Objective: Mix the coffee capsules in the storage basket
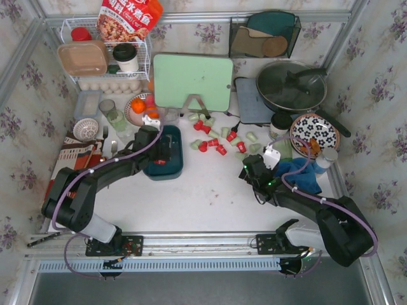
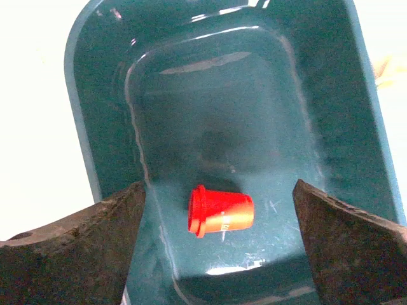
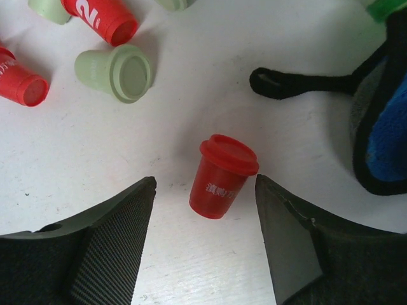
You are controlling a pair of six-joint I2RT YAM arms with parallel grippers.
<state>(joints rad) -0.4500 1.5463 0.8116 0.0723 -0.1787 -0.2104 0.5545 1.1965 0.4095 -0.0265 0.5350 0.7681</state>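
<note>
Hovering above the basket [image 2: 102, 114], the left gripper [image 2: 217, 185] is spread and empty, one red capsule [image 2: 220, 211] lying inside. The other capsules [image 1: 220, 150] sit scattered on the table [image 1: 203, 203] at its 3 o'clock. At their 4 o'clock the open right gripper [image 3: 205, 183] straddles a second red capsule [image 3: 219, 181] without touching it. The task looks barely begun.

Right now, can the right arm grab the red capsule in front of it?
Probably yes: the red capsule stands inside the open right gripper, with nothing between them; the blue cloth lies off to the side.
</note>
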